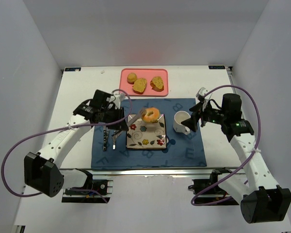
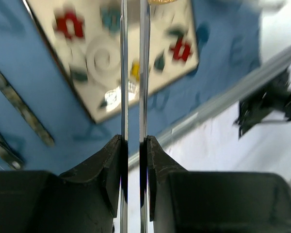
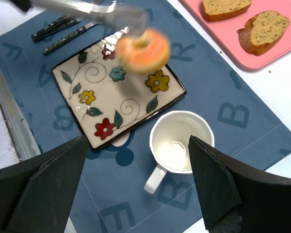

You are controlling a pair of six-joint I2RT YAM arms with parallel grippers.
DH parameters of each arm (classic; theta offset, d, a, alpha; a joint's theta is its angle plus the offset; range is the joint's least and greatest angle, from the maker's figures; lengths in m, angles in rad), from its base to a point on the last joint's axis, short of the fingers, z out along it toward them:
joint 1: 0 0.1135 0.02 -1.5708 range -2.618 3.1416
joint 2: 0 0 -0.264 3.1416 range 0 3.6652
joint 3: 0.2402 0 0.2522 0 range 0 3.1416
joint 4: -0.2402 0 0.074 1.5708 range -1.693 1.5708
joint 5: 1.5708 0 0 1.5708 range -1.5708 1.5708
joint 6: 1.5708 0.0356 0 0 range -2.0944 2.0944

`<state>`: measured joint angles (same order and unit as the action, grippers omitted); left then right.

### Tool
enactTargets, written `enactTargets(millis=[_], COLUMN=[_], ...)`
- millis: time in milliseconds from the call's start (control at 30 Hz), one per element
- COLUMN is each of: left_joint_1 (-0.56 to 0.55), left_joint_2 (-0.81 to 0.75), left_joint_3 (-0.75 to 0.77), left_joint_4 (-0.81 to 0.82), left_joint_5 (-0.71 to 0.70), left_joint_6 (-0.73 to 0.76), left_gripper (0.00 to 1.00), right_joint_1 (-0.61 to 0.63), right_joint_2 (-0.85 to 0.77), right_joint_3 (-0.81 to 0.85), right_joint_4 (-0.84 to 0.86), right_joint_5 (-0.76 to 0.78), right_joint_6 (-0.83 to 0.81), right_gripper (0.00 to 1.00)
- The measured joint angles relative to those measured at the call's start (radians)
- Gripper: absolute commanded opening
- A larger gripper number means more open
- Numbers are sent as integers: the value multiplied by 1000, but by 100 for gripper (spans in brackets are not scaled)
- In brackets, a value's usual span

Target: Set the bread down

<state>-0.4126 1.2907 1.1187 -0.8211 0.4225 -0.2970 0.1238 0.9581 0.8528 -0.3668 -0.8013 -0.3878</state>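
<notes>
Three bread pieces [image 1: 140, 85] sit on the pink tray [image 1: 144, 72] at the far side of the table [image 1: 77, 97]; two of them show as sliced wedges in the right wrist view. A fourth piece, the bagel ring [image 1: 150, 115], is pinched in the tip of metal tongs [image 1: 135, 118] and sits over the far part of the flowered square plate [image 1: 136, 140]. It's motion-blurred in the right wrist view; can't tell if it touches the plate.

Left claw [image 1: 117, 118] is clenched on the tongs. In its wrist view both fingers [image 2: 111, 155] press the two steel arms nearly together, with the plate corner and the blue placemat [image 1: 184, 150] below.

Right claw [image 1: 194, 119] is released, jaws spread wide, grasping nothing. It hangs just beside the white cup [image 1: 183, 121], on the cup's right. The cup stands upright on the placemat, just right of the plate, and looks empty.

Cutlery [image 1: 106, 138] lies on the placemat left of the plate, near the left claw.
</notes>
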Motion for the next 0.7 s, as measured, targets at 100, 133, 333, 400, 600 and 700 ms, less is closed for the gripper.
enactTargets(millis=[100,133,333,400,600,700], left_joint_1=[-21,-28,-61,-63,-63,-63], left_joint_2=[-33,-38,-42,-42,-42,-42], left_joint_3=[-87,-104,-130,-124,-41,15], left_joint_4=[-17,-17,-2,-2,-26,-24], left_joint_5=[3,2,-25,-39,-87,-116], left_joint_6=[-4,-7,-21,-18,-9,-8], left_gripper=[20,23,52,56,56,52], right_joint_1=[0,0,0,0,0,0], right_joint_2=[7,11,14,14,14,14], right_joint_3=[0,0,0,0,0,0], right_joint_4=[0,0,0,0,0,0], right_joint_5=[-12,-14,-18,-18,-18,-18], right_joint_6=[7,10,14,14,14,14], right_gripper=[89,89,89,89,89,89])
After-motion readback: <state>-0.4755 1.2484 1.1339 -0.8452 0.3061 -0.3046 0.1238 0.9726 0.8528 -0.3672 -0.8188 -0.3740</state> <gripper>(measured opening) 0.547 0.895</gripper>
